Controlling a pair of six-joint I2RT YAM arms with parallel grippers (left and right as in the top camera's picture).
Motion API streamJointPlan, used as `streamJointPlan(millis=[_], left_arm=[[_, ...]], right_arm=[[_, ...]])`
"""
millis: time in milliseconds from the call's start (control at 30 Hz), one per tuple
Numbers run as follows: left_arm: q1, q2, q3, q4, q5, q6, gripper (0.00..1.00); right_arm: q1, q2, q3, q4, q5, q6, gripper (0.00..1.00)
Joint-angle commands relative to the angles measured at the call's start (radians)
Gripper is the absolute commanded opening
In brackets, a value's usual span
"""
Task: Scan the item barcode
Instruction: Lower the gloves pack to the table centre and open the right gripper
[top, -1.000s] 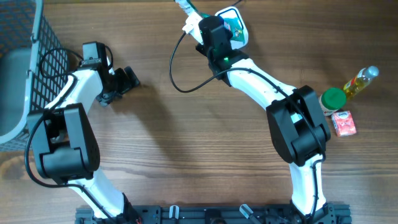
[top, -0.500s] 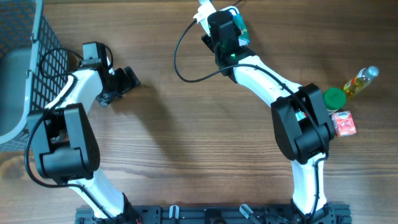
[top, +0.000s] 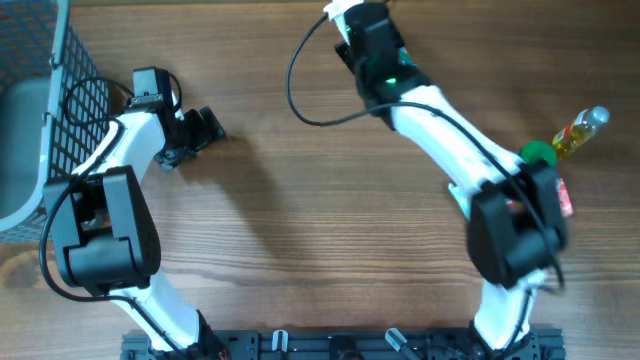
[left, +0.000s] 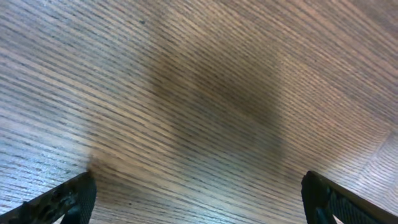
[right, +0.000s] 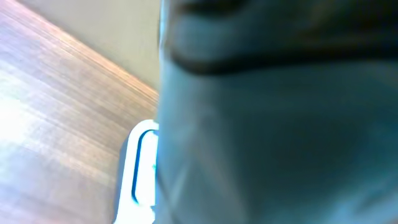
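White blue-edged scanner (right: 127, 183) lay close by right tool (top: 358, 18), itself pressed together; grip on packet unclear. Left tool (top: 207, 127), well left of right tool, spread, empty. Packet likely light, floppy, slick: pinch edge seam, barcode exposed.

Left fingers (left: 62, 199) spread, right arm (top: 440, 110) outstretched.

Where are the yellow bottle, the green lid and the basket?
yellow bottle (top: 572, 138), overhead view, on its yellow body.
green lid (top: 536, 152), overhead view, on its visible top.
basket (top: 76, 56), overhead view, on its wire wall.
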Motion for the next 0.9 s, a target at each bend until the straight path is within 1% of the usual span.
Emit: streamJointPlan(millis=[0,33,100,133,167,200,300,367,400,433,500,567,700,767,833,867], left_arm=[[0.018,0.03,-0.016,-0.008,-0.018,-0.003,1.0],[0.018,0.03,-0.016,-0.008,-0.018,-0.003,1.0],[0.018,0.03,-0.016,-0.008,-0.018,-0.003,1.0],[0.018,0.03,-0.016,-0.008,-0.018,-0.003,1.0],[0.018,0.03,-0.016,-0.007,-0.018,-0.003,1.0],[0.018,0.03,-0.016,-0.007,-0.018,-0.003,1.0],[0.018,0.03,-0.016,-0.008,-0.018,-0.003,1.0],[0.018,0.03,-0.016,-0.008,-0.018,-0.003,1.0],[0.018,0.03,-0.016,-0.008,-0.018,-0.003,1.0],[0.018,0.03,-0.016,-0.008,-0.018,-0.003,1.0],[0.018,0.03,-0.016,-0.008,-0.018,-0.003,1.0],[0.018,0.03,-0.016,-0.008,-0.018,-0.003,1.0],[0.018,0.03,-0.016,-0.007,-0.018,-0.003,1.0],[0.018,0.03,-0.016,-0.008,-0.018,-0.003,1.0],[0.018,0.03,-0.016,-0.007,-0.018,-0.003,1.0],[0.018,0.03,-0.016,-0.008,-0.018,-0.003,1.0]], right_arm=[[-0.002,-0.183,0.014,-0.316,-0.349,0.036,0.04],[-0.002,-0.201,0.014,-0.447,-0.479,0.077,0.05],[-0.002,-0.203,0.014,-0.661,-0.644,0.13,0.15],[-0.002,-0.196,0.01,-0.743,-0.692,0.146,0.18],[-0.002,-0.188,-0.002,-0.838,-0.745,0.153,0.13],[-0.002,-0.185,-0.023,-0.89,-0.785,0.154,0.09],[-0.002,-0.183,-0.133,-0.876,-0.815,0.152,0.08],[-0.002,-0.183,-0.202,-0.815,-0.815,0.151,0.11],[-0.002,-0.183,-0.236,-0.782,-0.815,0.151,0.28],[-0.002,-0.183,-0.255,-0.76,-0.815,0.152,0.52],[-0.002,-0.183,-0.285,-0.722,-0.814,0.151,0.88],[-0.002,-0.183,-0.294,-0.708,-0.808,0.151,0.98],[-0.002,-0.183,-0.294,-0.692,-0.782,0.161,1.0],[-0.002,-0.183,-0.294,-0.669,-0.632,0.292,1.0],[-0.003,-0.183,-0.294,-0.65,-0.412,0.504,1.0],[-0.003,-0.183,-0.294,-0.65,-0.343,0.577,1.0]])
